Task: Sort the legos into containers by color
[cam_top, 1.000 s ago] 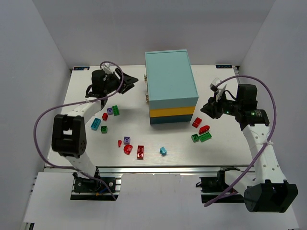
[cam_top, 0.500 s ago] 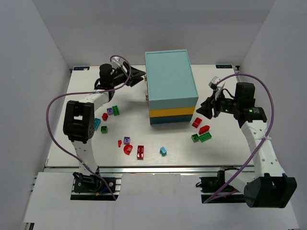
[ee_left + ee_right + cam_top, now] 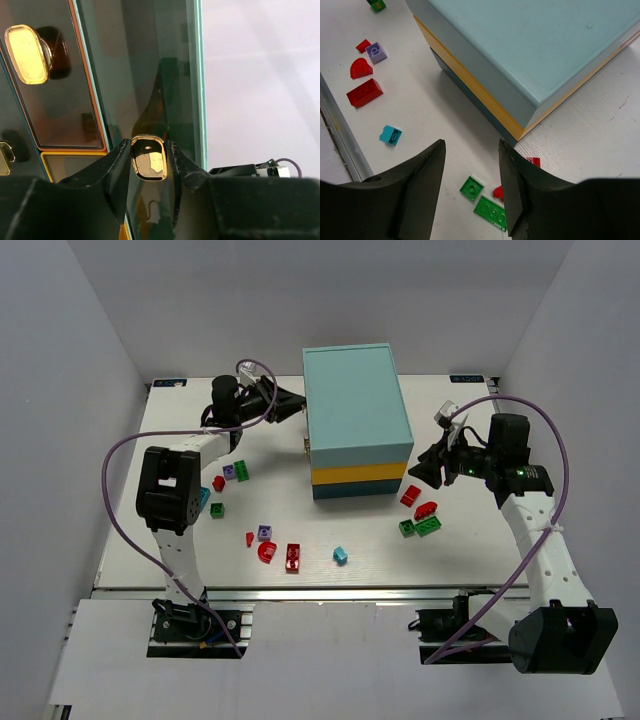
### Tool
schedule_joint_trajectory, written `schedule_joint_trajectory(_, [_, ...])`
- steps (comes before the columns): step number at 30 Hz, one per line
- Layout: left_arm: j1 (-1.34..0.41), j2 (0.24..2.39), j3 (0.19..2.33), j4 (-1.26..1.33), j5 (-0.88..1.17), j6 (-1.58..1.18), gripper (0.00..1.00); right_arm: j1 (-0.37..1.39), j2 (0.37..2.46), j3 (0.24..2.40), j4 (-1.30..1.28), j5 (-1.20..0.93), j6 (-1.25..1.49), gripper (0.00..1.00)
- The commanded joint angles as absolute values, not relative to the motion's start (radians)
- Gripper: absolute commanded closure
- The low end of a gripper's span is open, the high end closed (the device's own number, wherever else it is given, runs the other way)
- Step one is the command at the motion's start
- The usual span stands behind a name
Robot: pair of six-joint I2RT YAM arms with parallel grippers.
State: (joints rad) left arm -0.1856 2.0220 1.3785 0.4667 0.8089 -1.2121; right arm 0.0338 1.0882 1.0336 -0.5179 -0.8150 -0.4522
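The cabinet [image 3: 355,420] of light teal, yellow and dark teal layers stands mid-table. My left gripper [image 3: 295,405] is at its left face. In the left wrist view my left gripper [image 3: 149,150] is shut on a gold drawer handle [image 3: 149,157] of a clear drawer [image 3: 140,75]. My right gripper [image 3: 420,472] hovers open beside the cabinet's right side. In the right wrist view it [image 3: 471,150] is over a green square lego [image 3: 471,188], a green plate [image 3: 493,212] and a red lego [image 3: 532,161]. More legos lie at the left [image 3: 217,510] and front [image 3: 293,557].
A second gold handle [image 3: 28,54] sits on the neighbouring drawer. A light blue lego [image 3: 340,556], a purple one [image 3: 264,532] and a red half-round [image 3: 267,552] lie near the front edge. The left arm's purple cable [image 3: 115,480] loops over the left table side.
My left gripper has moved right, up to the cabinet's left face and onto the drawer handle. My right gripper has shifted slightly left toward the cabinet.
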Motion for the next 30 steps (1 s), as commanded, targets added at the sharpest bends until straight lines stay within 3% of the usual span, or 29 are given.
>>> schedule_joint_trajectory(1, [-0.224, 2.028, 1.411, 0.498, 0.836, -1.224, 0.62, 0.032, 1.080, 1.031, -0.474, -0.838, -0.453, 0.47])
schedule_joint_trajectory(6, [-0.212, 2.008, 1.382, 0.514, 0.830, -1.235, 0.73, 0.032, 1.077, 1.031, -0.471, -0.835, -0.453, 0.47])
schedule_joint_trajectory(25, [-0.038, 1.852, 1.204, 0.523, 0.857, -1.215, 0.73, 0.029, 1.063, 1.008, -0.472, -0.838, -0.463, 0.42])
schedule_joint_trajectory(28, [-0.028, 1.845, 1.200, 0.483, 0.861, -1.186, 0.70, 0.032, 1.063, 1.003, -0.480, -0.839, -0.477, 0.37])
schedule_joint_trajectory(30, [-0.028, 1.839, 1.198, 0.469, 0.861, -1.175, 0.61, 0.035, 1.065, 1.003, -0.498, -0.842, -0.503, 0.29])
